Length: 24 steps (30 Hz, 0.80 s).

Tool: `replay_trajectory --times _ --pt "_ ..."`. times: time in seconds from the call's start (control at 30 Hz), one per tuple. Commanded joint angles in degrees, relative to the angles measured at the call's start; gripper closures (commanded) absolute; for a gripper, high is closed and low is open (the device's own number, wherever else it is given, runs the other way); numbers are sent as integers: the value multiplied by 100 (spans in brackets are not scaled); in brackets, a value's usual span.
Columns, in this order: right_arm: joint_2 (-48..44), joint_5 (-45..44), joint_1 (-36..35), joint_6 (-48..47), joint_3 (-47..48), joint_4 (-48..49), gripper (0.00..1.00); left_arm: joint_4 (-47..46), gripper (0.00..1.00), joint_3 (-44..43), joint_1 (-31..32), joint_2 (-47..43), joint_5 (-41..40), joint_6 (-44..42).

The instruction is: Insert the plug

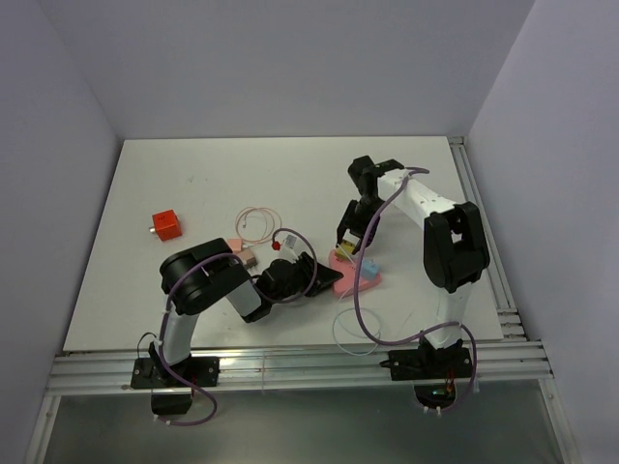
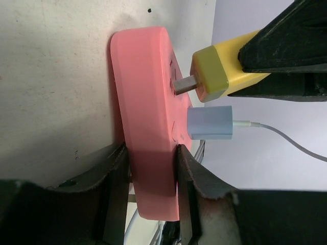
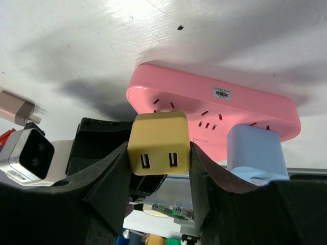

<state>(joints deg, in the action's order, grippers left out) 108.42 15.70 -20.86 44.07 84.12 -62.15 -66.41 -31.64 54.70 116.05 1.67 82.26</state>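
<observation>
Left gripper (image 2: pixel 152 171) clamps the pink power strip (image 2: pixel 145 97), at about 4 o'clock from the table's middle; right gripper (image 3: pixel 159 153) holds the yellow plug (image 2: pixel 217 71), prongs at the strip's face just beside a seated blue plug (image 2: pixel 210 122), though whether they have entered the slots is unclear. Tilted prongs would likely jam under a push, or skid the strip out of its clamp. Beyond: matte white table (image 1: pixel 193 174), orange cube (image 1: pixel 166 225) at 9 o'clock, plain pale walls (image 1: pixel 290 68).

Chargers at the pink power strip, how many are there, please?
2: a yellow charger in the right gripper, prongs at the strip; a blue charger plugged in beside it. None appears hidden.
</observation>
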Motion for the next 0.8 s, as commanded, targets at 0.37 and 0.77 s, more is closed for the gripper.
replay_trajectory --times 0.37,0.77 --pt "232 -788 -330 286 359 -324 100 2053 100 307 76 585 -677 -764" --pt "416 -937 -1006 330 35 -245 100 2194 100 246 85 585 -668 -808"
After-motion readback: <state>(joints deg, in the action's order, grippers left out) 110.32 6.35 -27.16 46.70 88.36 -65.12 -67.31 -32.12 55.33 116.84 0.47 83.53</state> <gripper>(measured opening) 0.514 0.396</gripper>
